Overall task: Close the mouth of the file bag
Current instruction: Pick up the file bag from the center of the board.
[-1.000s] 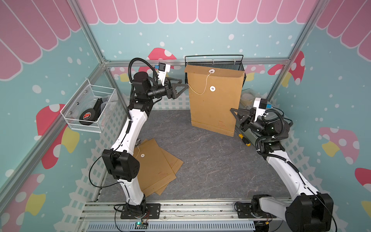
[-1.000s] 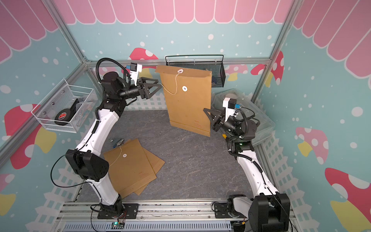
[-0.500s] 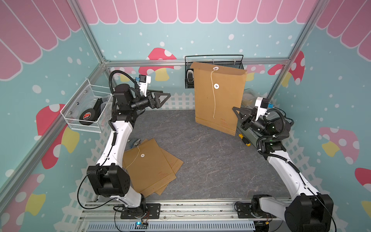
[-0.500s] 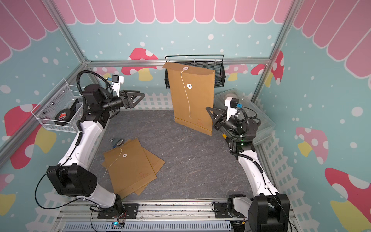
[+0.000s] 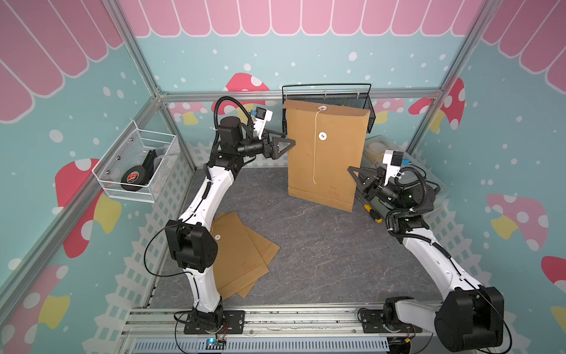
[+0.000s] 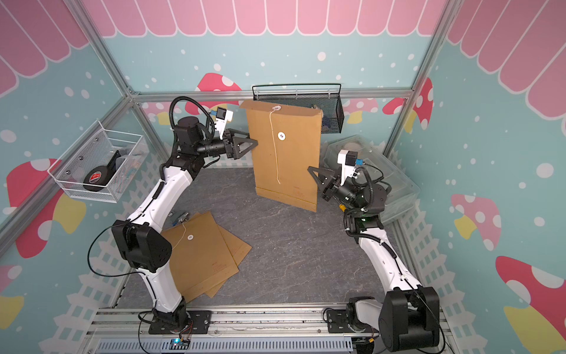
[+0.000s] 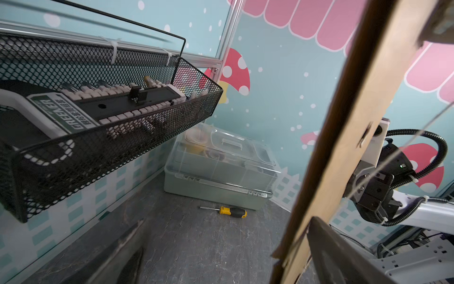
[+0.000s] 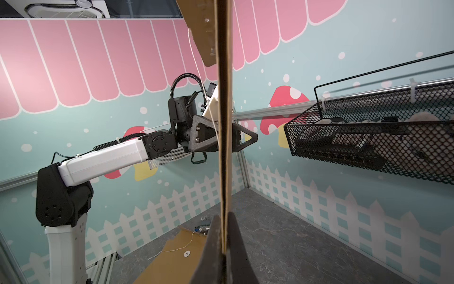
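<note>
While the right gripper stays shut on the bag, low on its right edge, and holds it standing up in the middle of both top views, the left gripper has swung back in from the left of the frame. Its jaws are wide open now, one on each side of the bag's left edge. The string hangs loose, so I think the mouth is not tied yet. Both wrist views show the bag edge-on, with the flap sticking out at the top. The left wrist view shows a screwdriver behind the bag.
</note>
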`<state>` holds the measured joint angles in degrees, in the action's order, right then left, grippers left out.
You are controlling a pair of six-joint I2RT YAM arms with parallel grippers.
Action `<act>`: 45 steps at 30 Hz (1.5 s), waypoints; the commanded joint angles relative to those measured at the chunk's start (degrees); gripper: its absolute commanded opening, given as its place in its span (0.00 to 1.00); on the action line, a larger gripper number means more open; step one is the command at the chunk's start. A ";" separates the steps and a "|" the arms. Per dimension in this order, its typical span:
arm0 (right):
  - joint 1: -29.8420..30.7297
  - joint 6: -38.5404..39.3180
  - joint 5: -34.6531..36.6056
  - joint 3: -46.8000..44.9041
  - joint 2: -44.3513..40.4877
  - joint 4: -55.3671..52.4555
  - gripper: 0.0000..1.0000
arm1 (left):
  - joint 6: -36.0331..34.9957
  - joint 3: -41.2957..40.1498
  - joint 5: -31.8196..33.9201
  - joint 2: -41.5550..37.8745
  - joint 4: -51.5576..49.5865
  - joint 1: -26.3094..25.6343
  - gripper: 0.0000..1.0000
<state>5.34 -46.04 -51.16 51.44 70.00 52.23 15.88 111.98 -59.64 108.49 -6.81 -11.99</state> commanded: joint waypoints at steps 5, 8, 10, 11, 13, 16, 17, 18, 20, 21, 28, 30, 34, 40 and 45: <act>0.19 -5.64 -1.33 0.00 1.19 9.62 0.00 | 9.68 -7.25 -7.40 -2.65 19.86 -1.78 0.93; 0.23 -5.29 -1.82 -0.04 1.78 9.06 0.00 | 23.79 -8.88 -9.83 -1.57 37.76 -1.63 0.89; 0.23 -5.29 -1.76 -0.18 2.16 8.89 0.00 | 29.51 -7.55 -10.82 -0.75 42.45 -1.63 0.83; 0.29 -5.20 -1.75 -0.19 2.19 8.89 0.00 | 30.46 -7.43 -11.13 -0.69 43.49 -1.72 0.80; 0.30 -4.90 -1.58 -0.15 2.48 8.34 0.00 | 29.95 -7.56 -11.51 -1.22 43.03 -1.74 0.74; 0.29 -4.26 -1.74 -0.19 2.62 7.22 0.00 | 26.25 -6.82 -11.69 -1.92 38.19 -1.68 0.66; 0.28 -4.04 -1.50 -0.20 2.69 6.86 0.00 | 24.45 -6.08 -11.80 -1.97 35.28 -1.81 0.64; 0.25 -4.06 -1.40 -0.12 2.77 6.84 0.00 | 22.52 -5.32 -11.90 -2.01 32.53 -1.81 0.62; 0.34 -4.23 -1.25 -0.07 2.93 6.83 0.00 | 21.13 -4.86 -11.99 -1.99 30.39 -1.90 0.56; 0.33 -4.19 -1.18 0.02 3.04 6.63 0.00 | 21.20 -4.96 -12.10 -1.88 30.42 -1.89 0.52; 0.35 -3.26 -0.99 -0.27 3.04 4.51 0.00 | 27.49 -4.67 -12.17 -0.76 37.64 -1.77 0.24; 0.35 -3.02 -0.85 -0.26 3.00 3.87 0.00 | 29.31 -4.75 -11.88 -0.65 39.72 -1.71 0.19; 0.31 -1.67 0.45 -0.18 2.91 0.40 0.00 | 31.19 -5.93 -11.08 -0.94 41.61 -1.68 0.04; 0.34 3.76 11.15 1.38 0.91 -17.67 0.33 | 30.03 -10.83 -6.31 -3.96 41.21 -0.95 0.00; 0.36 7.15 27.11 1.96 -3.61 -36.63 0.50 | 24.49 -16.65 1.74 -8.93 37.20 -0.75 0.00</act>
<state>5.54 -42.00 -35.07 51.62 69.91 28.84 43.94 96.84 -64.23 104.36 31.29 -12.99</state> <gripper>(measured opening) 0.492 0.048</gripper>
